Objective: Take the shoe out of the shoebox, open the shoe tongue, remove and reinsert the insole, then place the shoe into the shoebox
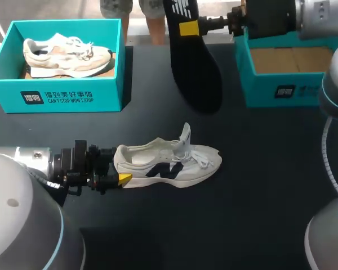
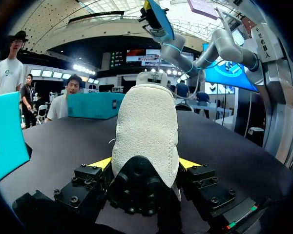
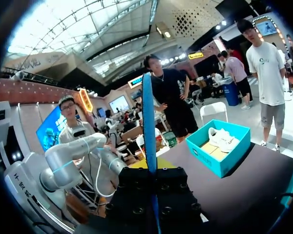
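Shoe [image 1: 169, 163] sitting mid-counter [image 1: 259, 185], tongue standing up, insole [image 1: 194, 62] out. Left claw [image 1: 121, 170] clamping heel. Right claw [image 1: 191, 27] pinching insole near heel end, toe end hanging free. Risks, as I'm judging them: insole buckling at collar, tongue flopping shut, shoe pivoting in heel grip.

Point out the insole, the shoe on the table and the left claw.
insole [image 1: 196, 70], head view, middle of its black face.
shoe [image 1: 169, 169], head view, side panel by the dark logo.
left claw [image 2: 144, 165], left wrist view, midway between the yellow tips at the heel.
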